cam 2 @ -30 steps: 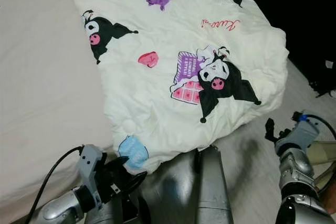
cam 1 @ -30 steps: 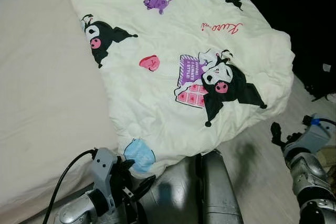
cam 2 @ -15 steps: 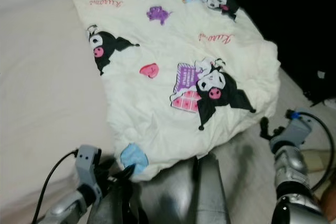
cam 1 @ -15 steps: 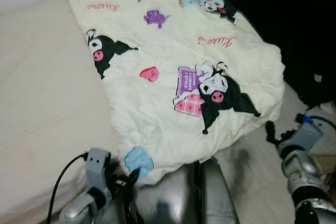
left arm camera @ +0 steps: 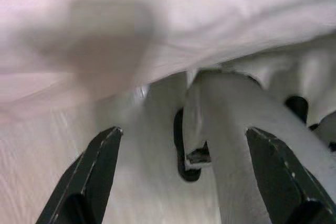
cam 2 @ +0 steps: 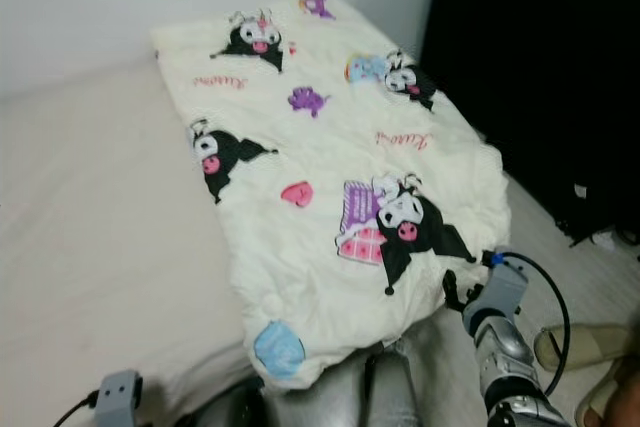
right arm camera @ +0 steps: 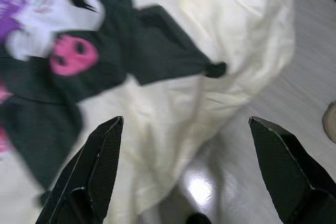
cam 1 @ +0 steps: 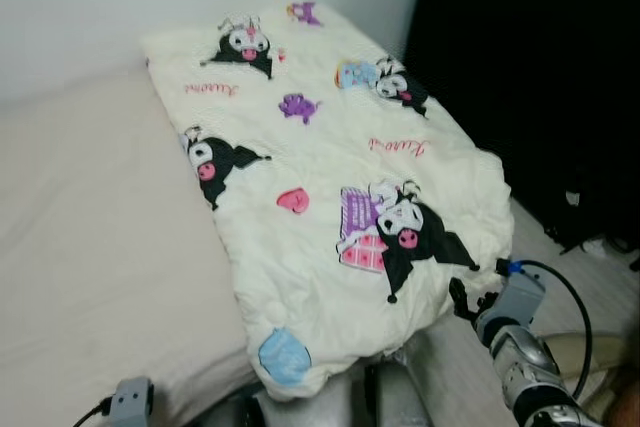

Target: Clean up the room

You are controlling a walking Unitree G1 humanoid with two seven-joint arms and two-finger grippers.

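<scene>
- Nearest, at 6 o'clock in the head views, the robot's silver body sits just under the quilt's hanging near edge.
- At 7 o'clock the left arm's grey wrist block (cam 1: 130,399) shows low by the mattress. In its wrist view the left gripper (left arm camera: 184,169) has its fingers wide apart and grips nothing, with the floor and the hanging white cloth ahead of it.
- At 4 o'clock the right gripper (cam 2: 455,292) hovers just beside the quilt's near right corner, above the pale floor (cam 2: 555,267). In its wrist view the right gripper's fingers (right arm camera: 97,163) stand wide apart around nothing, aimed at the drooping corner and its black cartoon print.
- The quilt (cam 1: 330,177), cream with black-and-pink cartoon figures, lies in a long strip along the bed's right side, running from 6 o'clock up to 12. Its near end spills off the mattress, rumpled.
- From 8 to 10 o'clock the bare mattress (cam 1: 90,237) lies uncovered.
- A slipper (cam 2: 565,345) rests on the floor at 4 o'clock, past the right arm.
- Farthest, a white wall at 12 o'clock and a dark area at 2 o'clock.
- My reading: the step in hand is bed-making, at the approach stage. Next, the right gripper must close on the corner, get a firm pinch of the thick folds, then draw the quilt across toward 9 o'clock.
</scene>
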